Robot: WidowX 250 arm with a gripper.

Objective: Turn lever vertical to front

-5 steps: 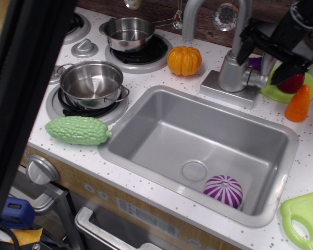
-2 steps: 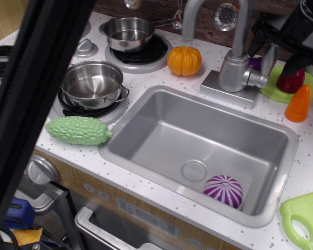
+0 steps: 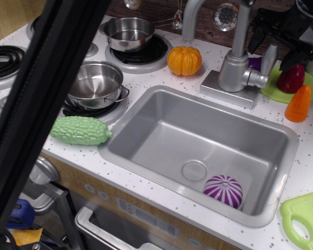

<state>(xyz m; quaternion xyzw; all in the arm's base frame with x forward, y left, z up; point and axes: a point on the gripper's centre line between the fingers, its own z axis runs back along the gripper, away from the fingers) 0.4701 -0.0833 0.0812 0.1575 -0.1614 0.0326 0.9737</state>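
The lever [image 3: 269, 58] is a short silver-grey paddle. It stands roughly upright from a rounded knob joint [image 3: 259, 79] on the right side of the faucet body [image 3: 235, 67]. My black gripper [image 3: 276, 46] is at the top right, just above and around the top of the lever. Its jaws are open, one finger [image 3: 259, 34] to the left of the paddle and one [image 3: 295, 56] to the right. I see no contact with the lever. The curved spout [image 3: 190, 13] rises to the top edge.
The steel sink [image 3: 146, 112] holds a purple striped ball [image 3: 223, 190]. An orange pumpkin [image 3: 184, 60] sits left of the faucet, and an orange carrot [image 3: 298, 103] and a dark red vegetable [image 3: 291, 79] on a green plate to its right. Two pots [image 3: 94, 83] and a green gourd [image 3: 79, 130] are on the left. A black bar [image 3: 41, 114] blocks the left foreground.
The gripper has lifted up and to the right, off the faucet, uncovering the lever. The black foreground bar has shifted right.
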